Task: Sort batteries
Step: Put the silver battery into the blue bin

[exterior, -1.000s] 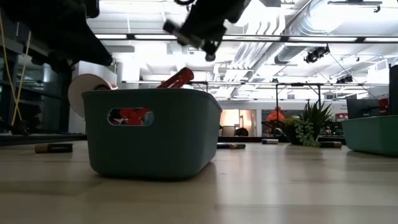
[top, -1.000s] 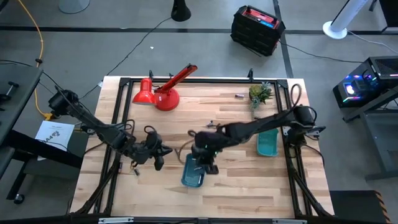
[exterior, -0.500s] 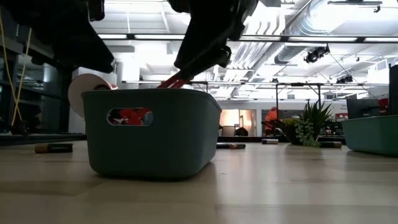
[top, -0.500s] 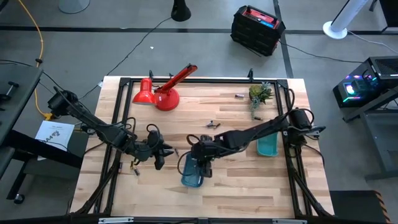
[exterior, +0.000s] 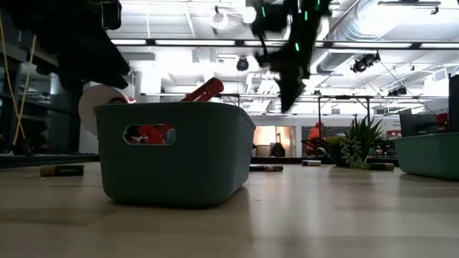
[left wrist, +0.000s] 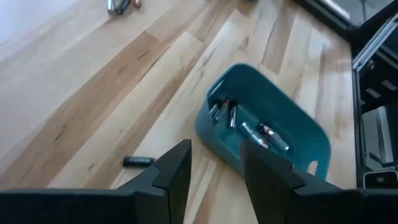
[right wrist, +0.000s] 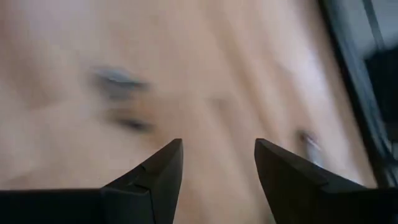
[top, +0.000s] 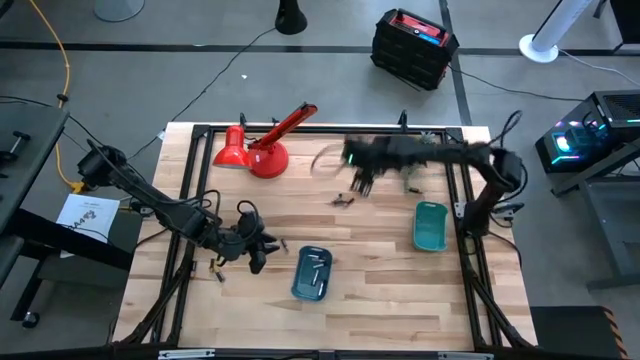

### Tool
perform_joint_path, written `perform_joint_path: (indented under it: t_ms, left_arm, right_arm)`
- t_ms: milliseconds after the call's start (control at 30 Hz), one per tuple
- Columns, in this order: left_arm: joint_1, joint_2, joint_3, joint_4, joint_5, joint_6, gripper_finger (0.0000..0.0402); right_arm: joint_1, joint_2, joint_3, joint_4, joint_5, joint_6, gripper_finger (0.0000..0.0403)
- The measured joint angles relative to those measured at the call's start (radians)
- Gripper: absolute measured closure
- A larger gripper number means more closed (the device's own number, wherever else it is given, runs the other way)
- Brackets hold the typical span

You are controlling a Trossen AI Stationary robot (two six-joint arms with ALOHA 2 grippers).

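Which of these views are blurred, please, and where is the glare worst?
High view: the right hand and its arm are smeared by motion; the near tray is crisp. Right wrist view: the tabletop is all streaks. Low view: ceiling lights glare, leaving the arms as silhouettes. Left wrist view: sharp.

1. Both arms are dark, near-black jointed links with rounded housings at each joint.
2. The left arm (top: pixel 150 205) carries thin dark cables looping beside its links.
3. The left gripper (left wrist: pixel 214 177) ends in two flat, angular black fingers with squared, slanted tips.
4. The right gripper (right wrist: pixel 217 171) has matching black wedge-shaped fingers.
5. The right arm (top: pixel 440 155) shows small green lights near its wrist.
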Motion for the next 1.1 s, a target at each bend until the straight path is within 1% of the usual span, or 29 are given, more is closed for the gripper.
perform_joint_path:
  t_ms: [167,267,333,400,633,733,867,933,967,1033,1067,1100]
  left_arm:
    - [-0.004,0.007,0.000,-0.001,0.000,-0.002,0.0273]
    - [-0.004,0.010,0.000,0.006,-0.001,-0.011,0.0273]
    - [-0.004,0.011,0.000,0.006,-0.001,-0.012,0.0273]
    - [-0.004,0.011,0.000,0.019,0.000,-0.023,0.0273]
    - [-0.004,0.011,0.000,0.016,0.004,-0.056,0.0273]
    - [-0.004,0.011,0.000,0.016,0.005,-0.057,0.0273]
    - [-0.004,0.011,0.000,0.016,0.005,-0.057,0.0273]
    - [-0.004,0.011,0.000,0.016,0.005,-0.057,0.0273]
    - [-0.004,0.011,0.000,0.016,0.005,-0.057,0.0273]
    - [-0.004,0.011,0.000,0.016,0.005,-0.056,0.0273]
    - [-0.004,0.011,0.000,0.016,0.005,-0.056,0.0273]
    - [-0.004,0.011,0.000,0.015,0.003,-0.054,0.0273]
  right_arm:
    - [-0.257,0.023,-0.030,0.013,-0.023,0.008,0.0210]
    - [-0.359,0.076,-0.031,0.014,-0.066,0.006,0.0210]
    - [-0.401,0.107,-0.030,0.024,-0.102,-0.022,0.0211]
    - [-0.418,0.141,-0.028,0.035,-0.116,-0.070,0.0211]
    - [-0.425,0.244,-0.028,0.082,-0.070,-0.248,0.0211]
    - [-0.425,0.289,-0.028,0.092,-0.041,-0.289,0.0211]
    - [-0.423,0.334,-0.021,0.089,-0.037,-0.321,0.0213]
    - [-0.424,0.345,-0.021,0.085,-0.064,-0.315,0.0230]
    - [-0.420,0.346,-0.021,0.081,-0.086,-0.310,0.0249]
    - [-0.405,0.341,-0.022,0.066,-0.109,-0.308,0.0306]
    - [-0.394,0.332,-0.023,0.057,-0.108,-0.309,0.0343]
    - [-0.381,0.323,-0.024,0.049,-0.101,-0.310,0.0369]
